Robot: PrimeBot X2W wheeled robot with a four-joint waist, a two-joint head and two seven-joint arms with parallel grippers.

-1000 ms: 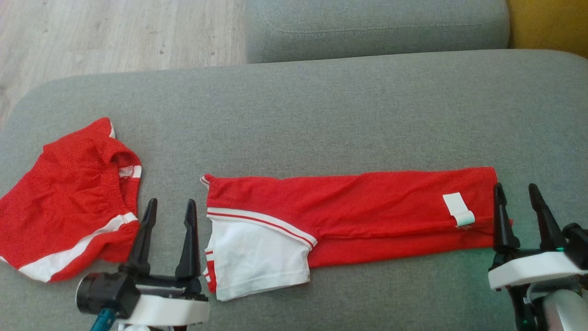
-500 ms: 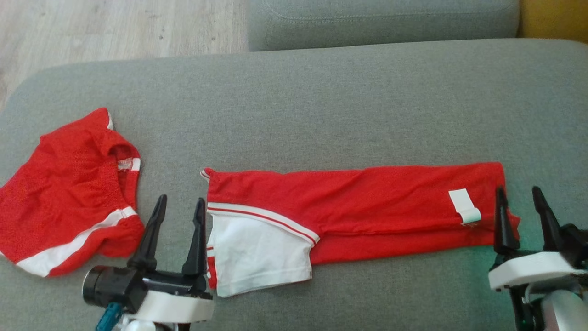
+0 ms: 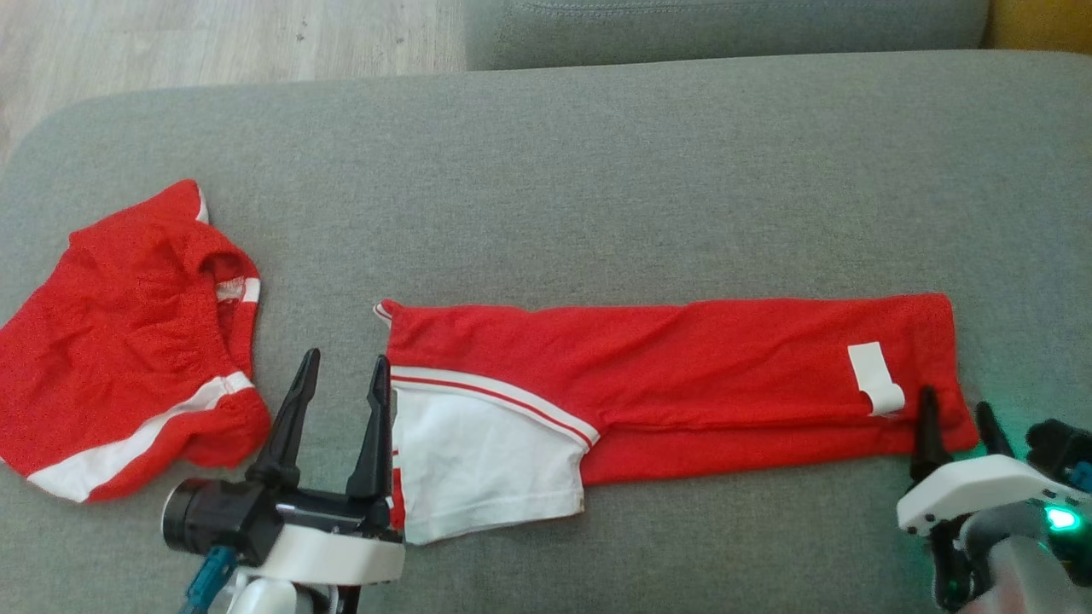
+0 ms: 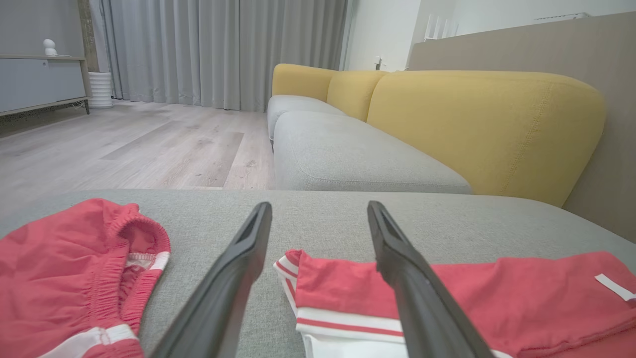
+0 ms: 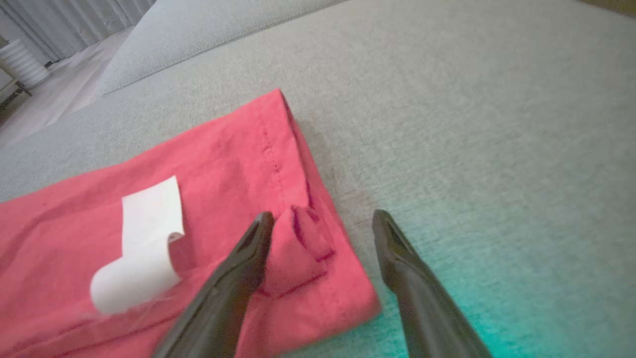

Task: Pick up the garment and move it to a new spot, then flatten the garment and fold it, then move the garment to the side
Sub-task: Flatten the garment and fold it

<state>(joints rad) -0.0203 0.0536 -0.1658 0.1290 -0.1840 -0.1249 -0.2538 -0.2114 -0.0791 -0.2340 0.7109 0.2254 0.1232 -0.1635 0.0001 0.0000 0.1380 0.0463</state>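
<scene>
Centrally, head view: the garment (image 3: 682, 375), a long red strip folded lengthwise with a white sleeve panel (image 3: 486, 460) at its 9 o'clock end, lies flat on the grey cushion (image 3: 597, 188), running from 9 to 3 o'clock. A white label (image 3: 874, 375) curls up near the 3 o'clock end. At 7 o'clock, the left gripper (image 3: 345, 362) stands released, fingers spread, its inner finger just beside the sleeve edge; whether it touches the cloth cannot be told. At 4 o'clock, the right gripper (image 3: 954, 401) is likewise released and grasps nothing.

Right wrist view: the right gripper (image 5: 323, 216) straddles the garment's (image 5: 223, 189) end corner, one finger over the red cloth beside the label (image 5: 144, 243), the other over bare cushion (image 5: 472, 124).

Left wrist view: the left gripper (image 4: 318, 205) points across the cushion (image 4: 447, 219), with the garment (image 4: 472, 298) at 4 o'clock. A second red piece (image 3: 119, 341) with an elastic band lies apart at 9 o'clock in the head view.
</scene>
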